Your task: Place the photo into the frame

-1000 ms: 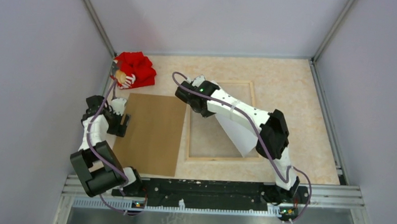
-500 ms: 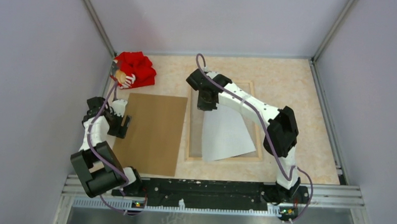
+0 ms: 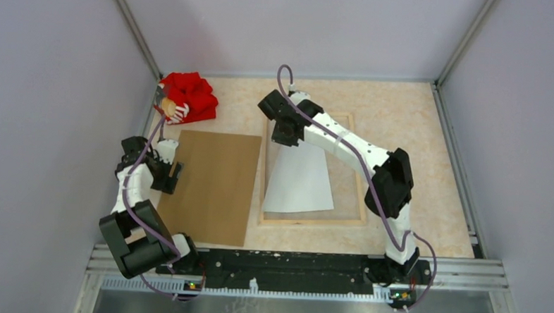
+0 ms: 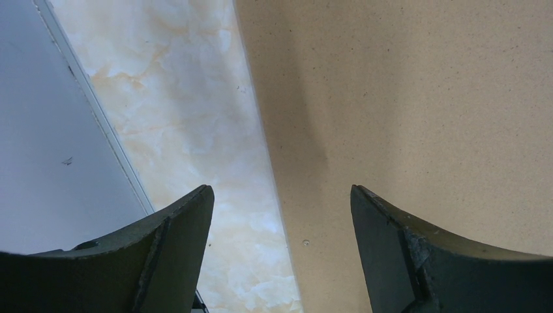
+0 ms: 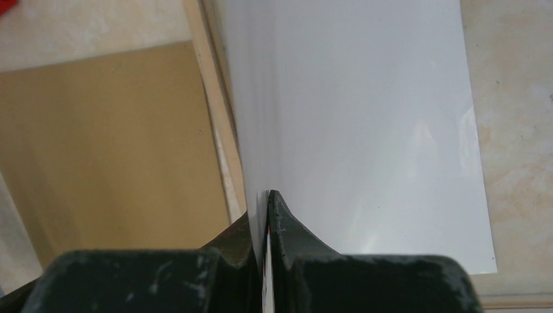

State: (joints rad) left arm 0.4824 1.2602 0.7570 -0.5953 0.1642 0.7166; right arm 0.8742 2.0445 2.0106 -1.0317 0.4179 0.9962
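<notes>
The photo [image 3: 300, 180] shows its white back and hangs tilted over the frame [image 3: 312, 220], which lies with its light wood back up in the middle of the table. My right gripper [image 3: 287, 138] is shut on the photo's far edge, near the frame's far left corner. In the right wrist view the fingers pinch the white sheet [image 5: 365, 124] at the gripper [image 5: 269, 195], beside the frame's left rail [image 5: 215, 124]. My left gripper [image 3: 169, 169] is open and empty over the left edge of the brown backing board [image 3: 213, 185]; it also shows in the left wrist view [image 4: 282, 195].
A red cloth bundle with a small doll [image 3: 185, 97] lies at the far left corner. The brown board [image 4: 417, 111] lies left of the frame. Grey walls and metal rails [image 3: 459, 161] close in the marbled table [image 3: 403, 105].
My right gripper has moved to the far left corner of the frame, swinging the photo from the frame's right side to over its left half. The left arm has barely moved.
</notes>
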